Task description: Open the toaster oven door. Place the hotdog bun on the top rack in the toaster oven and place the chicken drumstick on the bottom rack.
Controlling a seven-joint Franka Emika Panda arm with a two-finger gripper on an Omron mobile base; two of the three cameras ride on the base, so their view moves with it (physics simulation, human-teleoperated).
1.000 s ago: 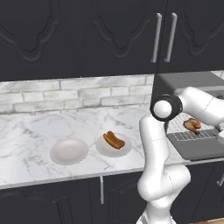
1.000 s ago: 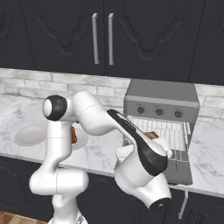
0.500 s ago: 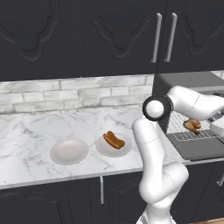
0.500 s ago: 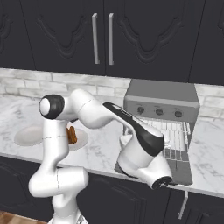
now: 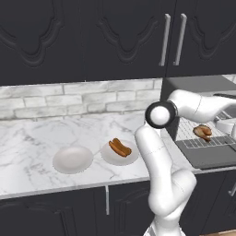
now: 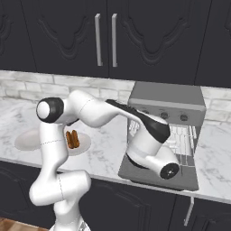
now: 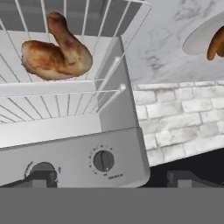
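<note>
The toaster oven [image 6: 164, 97] stands at the counter's right end with its door [image 5: 207, 156] folded down flat. The chicken drumstick [image 7: 54, 52] lies on the bottom rack [image 7: 26, 109], which is slid out over the door. The top rack's wire edge [image 7: 65, 83] shows nearer the knob panel. The hotdog bun [image 5: 120, 147] rests on a white plate [image 5: 131, 156] left of the oven. My gripper [image 7: 111, 178] is open and holds nothing. It hangs in front of the oven, looking at the knob panel and the drumstick in a rolled-over hand view.
An upturned white bowl or plate [image 5: 72, 159] sits left of the bun's plate. A brick backsplash [image 5: 92, 99] and dark wall cabinets [image 5: 115, 37] stand behind the marble counter [image 5: 37, 138]. My forearm and hand [image 6: 149, 149] cover much of the oven mouth in the right base view.
My arm has swung and the hand has moved up and toward the oven, open throughout. The drumstick stays on its rack and the bun on its plate.
</note>
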